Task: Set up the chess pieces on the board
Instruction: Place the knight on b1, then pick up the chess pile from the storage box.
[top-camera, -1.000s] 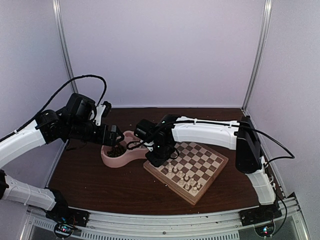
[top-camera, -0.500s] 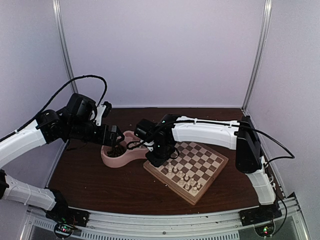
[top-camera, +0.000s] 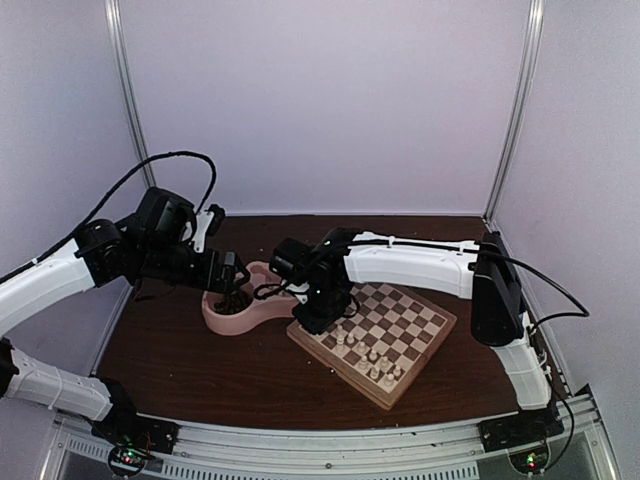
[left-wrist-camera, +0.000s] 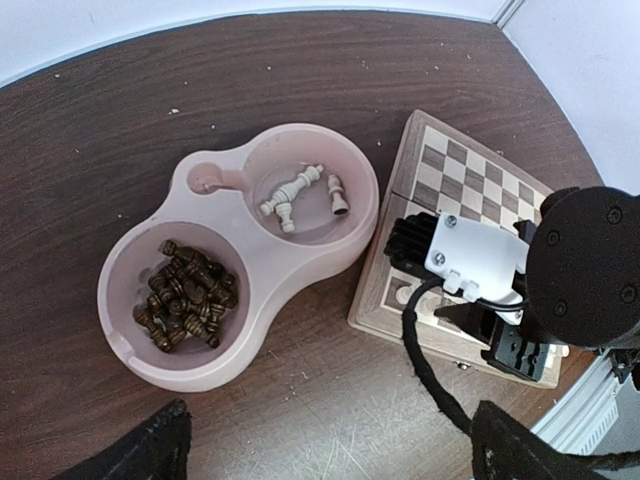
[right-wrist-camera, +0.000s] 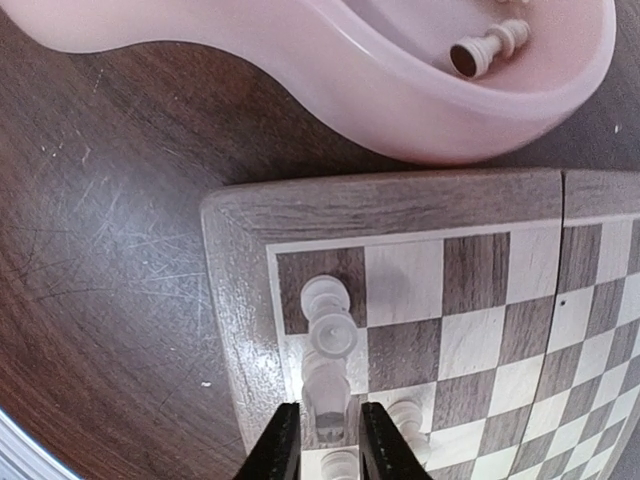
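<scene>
Cream-white and turned like a tiny baluster, the chess piece (right-wrist-camera: 325, 395) that matters stands upright between the right jaws, at 6 o'clock in the right wrist view. Its long axis rises straight off the board (right-wrist-camera: 235, 300). The jaws stand narrow, one finger at 9 o'clock of the piece and one at 3 o'clock. Whether they press on it or sit a hair clear, we cannot tell.

One more white man stands just beyond it toward 12 o'clock, filling the edge file up to the board's corner. We judge that any withdrawal has to go straight up along the piece's axis, since a sideways drift could topple it or its neighbours.

The left jaws are spread wide and hold nothing, hovering over the pink dish (left-wrist-camera: 365, 225) on the table (left-wrist-camera: 100, 120). In the left wrist view a few white pieces (left-wrist-camera: 295, 192) lie on their sides in the dish's 1 o'clock bowl, and the dark set (left-wrist-camera: 185, 300) is heaped in the 8 o'clock bowl. The dish lies just beside the board's corner, at 12 o'clock from the right jaws. We reckon the left arm is the nearer to it.
</scene>
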